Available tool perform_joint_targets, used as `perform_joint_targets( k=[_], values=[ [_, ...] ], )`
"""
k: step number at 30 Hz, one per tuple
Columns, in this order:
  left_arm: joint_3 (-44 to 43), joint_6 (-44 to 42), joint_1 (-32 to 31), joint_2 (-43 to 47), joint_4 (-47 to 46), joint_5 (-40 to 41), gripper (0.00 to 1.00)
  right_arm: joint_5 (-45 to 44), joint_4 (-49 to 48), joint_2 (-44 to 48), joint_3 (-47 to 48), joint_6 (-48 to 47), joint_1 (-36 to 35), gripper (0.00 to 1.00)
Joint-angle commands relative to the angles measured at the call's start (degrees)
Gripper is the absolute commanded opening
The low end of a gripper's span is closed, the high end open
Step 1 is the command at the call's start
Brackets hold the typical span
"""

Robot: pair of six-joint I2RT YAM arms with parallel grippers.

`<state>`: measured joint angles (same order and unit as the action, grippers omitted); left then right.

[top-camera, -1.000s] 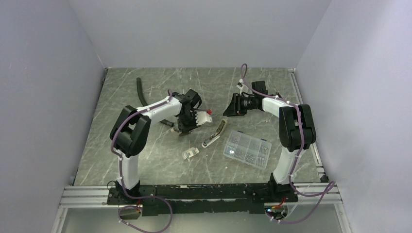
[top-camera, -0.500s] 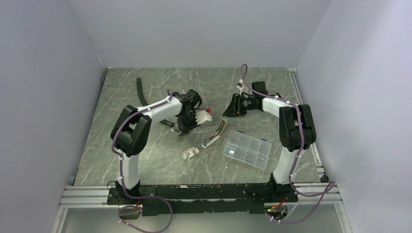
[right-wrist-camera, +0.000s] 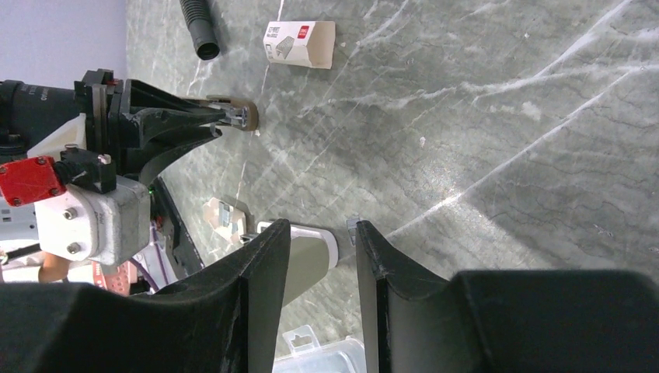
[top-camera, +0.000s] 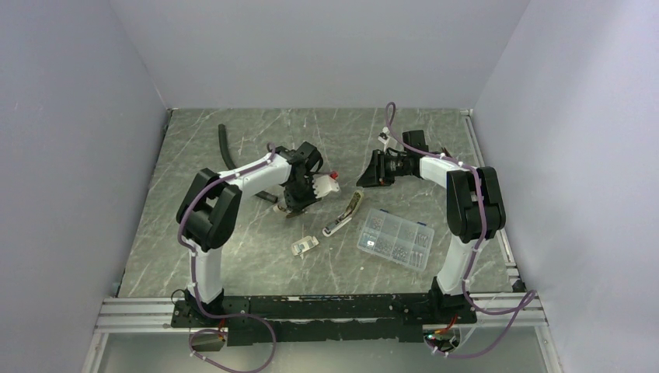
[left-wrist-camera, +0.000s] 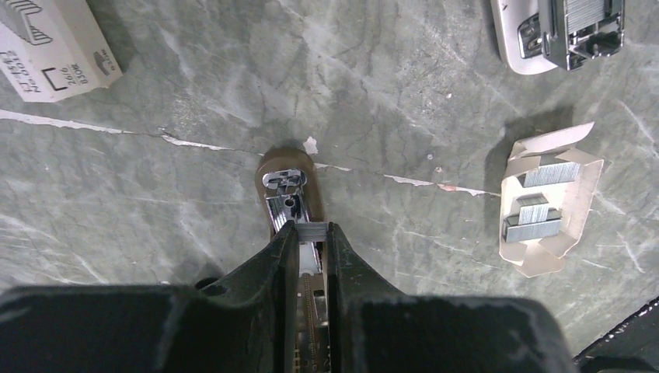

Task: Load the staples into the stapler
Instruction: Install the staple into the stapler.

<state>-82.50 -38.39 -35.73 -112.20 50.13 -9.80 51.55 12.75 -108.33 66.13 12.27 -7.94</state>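
Right, L fingers (left-wrist-camera: pixel 281 247) pinched near-shut on staple strip (left-wrist-camera: pixel 311 229) over stapler (left-wrist-camera: pixel 286 180) channel, prob. needed square, slow drop-in; R fingers (right-wrist-camera: pixel 268 268) part-open, empty.

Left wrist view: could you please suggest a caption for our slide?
Left end effector pinches a staple strip over the open stapler.

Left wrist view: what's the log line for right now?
left gripper: shut on staples | position: over brown stapler channel | right gripper: open, empty
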Motion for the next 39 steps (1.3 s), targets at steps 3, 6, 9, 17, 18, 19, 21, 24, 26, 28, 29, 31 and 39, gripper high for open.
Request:
perform_joint_targets(
  k=[3, 6, 9, 17, 18, 19, 21, 24, 26, 28, 29, 31, 39],
  values=[
    [-2.8, 1.9, -0.1, 2.9, 0.2, 0.0, 0.09, 1.3, -2.5, -0.1, -0.2, 0.2, 0.3, 0.4],
    [-2.5, 2.4, -0.1, 2.9, -0.6, 0.5, 0.09, 1.2, -2.4, 0.1, -0.2, 0.2, 0.3, 0.4],
    [-2.6, 2.6, -0.1, 2.8, -1.0, 1.1, 0.09, 1.3, -2.5, 0.2, -0.3, 0.2, 0.3, 0.4],
    [-2.3, 2.4, -0.1, 1.4, -1.3, 2.6, 0.1, 1.4, -2.4, 0.0, -0.2, 0.2, 0.3, 0.4],
    [-2.4, 2.5, -0.1, 1.1, -1.5, 2.8, 0.1, 1.4, -2.4, -0.1, -0.2, 0.2, 0.3, 0.4],
    [-2.4, 2.5, -0.2, 0.8, -1.6, 3.0, 0.1, 1.5, -2.3, -0.1, -0.2, 0.3, 0.3, 0.4],
    [-2.4, 2.6, -0.1, 0.5, -1.7, 2.8, 0.1, 1.5, -2.4, -0.1, -0.3, 0.2, 0.3, 0.39],
    [-2.7, 2.5, -0.1, 0.0, -1.6, 2.6, 0.1, 1.5, -2.4, -0.2, -0.2, 0.2, 0.3, 0.39],
    [-2.8, 2.5, -0.1, -0.2, -1.5, 2.3, 0.11, 1.6, -2.3, -0.2, -0.2, 0.3, 0.3, 0.39],
    [-2.9, 2.5, -0.1, -0.4, -1.4, 2.3, 0.11, 1.6, -2.3, -0.3, -0.2, 0.3, 0.3, 0.39],
    [-2.9, 2.5, -0.1, -0.5, -1.2, 2.3, 0.11, 1.6, -2.4, -0.2, -0.2, 0.3, 0.3, 0.39],
    [-3.0, 2.5, -0.1, -0.6, -0.9, 1.9, 0.11, 1.6, -2.3, -0.3, -0.2, 0.3, 0.3, 0.39],
    [-3.3, 3.1, -0.1, -1.7, 0.0, 1.9, 0.11, 1.7, -2.4, -0.2, -0.3, 0.3, 0.4, 0.39]
  ],
)
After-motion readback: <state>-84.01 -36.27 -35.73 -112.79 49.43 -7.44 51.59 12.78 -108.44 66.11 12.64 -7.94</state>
